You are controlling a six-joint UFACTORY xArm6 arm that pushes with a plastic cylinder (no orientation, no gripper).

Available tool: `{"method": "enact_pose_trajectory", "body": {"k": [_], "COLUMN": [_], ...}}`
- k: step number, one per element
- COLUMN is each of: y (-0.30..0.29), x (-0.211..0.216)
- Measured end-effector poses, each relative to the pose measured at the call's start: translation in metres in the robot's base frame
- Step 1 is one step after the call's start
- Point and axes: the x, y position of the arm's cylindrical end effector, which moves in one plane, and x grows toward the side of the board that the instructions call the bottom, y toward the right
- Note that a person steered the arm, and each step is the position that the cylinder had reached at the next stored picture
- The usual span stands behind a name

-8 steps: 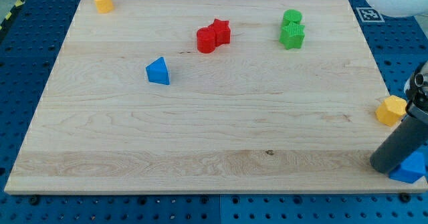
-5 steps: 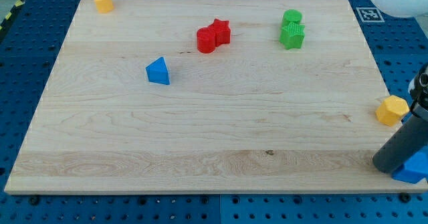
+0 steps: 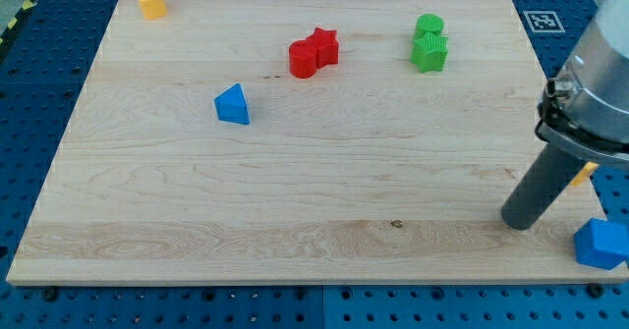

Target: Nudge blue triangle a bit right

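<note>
One blue triangle block (image 3: 233, 105) sits at about ten o'clock on the pale wooden bench (image 3: 295, 182), with a red pair (image 3: 314, 53) up at its two o'clock. My tip (image 3: 517, 223) rests well apart from it at four o'clock, near a blue block (image 3: 601, 244) at the bench corner; I have no fingers, only a rod.

A pale wooden tabletop (image 3: 295, 191) with visible grain fills most of the view under even light. It lies on a blue perforated base (image 3: 39, 83) dotted with regular holes. A black-and-white marker tag (image 3: 542, 21) sits at the far right, and yellow-black striping (image 3: 12, 25) at the far left.
</note>
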Motion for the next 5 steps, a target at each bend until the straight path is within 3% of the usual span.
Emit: {"method": "enact_pose_trajectory", "body": {"k": [5], "y": [-0.068], "x": [-0.009]}}
